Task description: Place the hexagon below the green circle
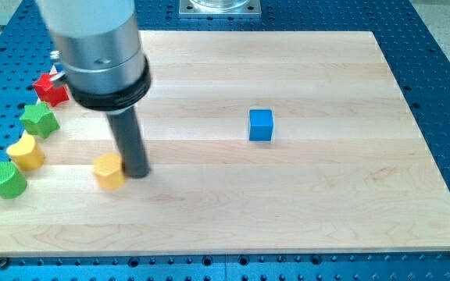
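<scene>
The yellow hexagon [109, 171] lies on the wooden board at the lower left. My tip [137, 173] stands right beside it, on its right side, touching or nearly touching. The green circle [5, 180] sits at the board's left edge, to the left of the hexagon and slightly lower in the view.
A yellow heart-shaped block [26, 153] lies just above and to the right of the green circle. A green star [39, 120] and a red star [51, 89] follow up the left edge. A blue cube [261, 125] stands mid-board. The board's bottom edge [225, 251] runs below.
</scene>
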Controlling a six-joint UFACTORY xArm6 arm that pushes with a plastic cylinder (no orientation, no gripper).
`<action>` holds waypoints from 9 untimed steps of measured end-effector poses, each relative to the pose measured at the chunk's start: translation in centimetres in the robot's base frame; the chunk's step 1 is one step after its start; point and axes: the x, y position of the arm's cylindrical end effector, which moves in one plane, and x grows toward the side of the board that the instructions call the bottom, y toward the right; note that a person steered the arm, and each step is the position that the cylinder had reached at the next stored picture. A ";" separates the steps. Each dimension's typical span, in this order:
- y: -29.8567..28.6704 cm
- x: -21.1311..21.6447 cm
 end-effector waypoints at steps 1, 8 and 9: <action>-4.2 0.2; -10.1 7.3; -11.6 8.2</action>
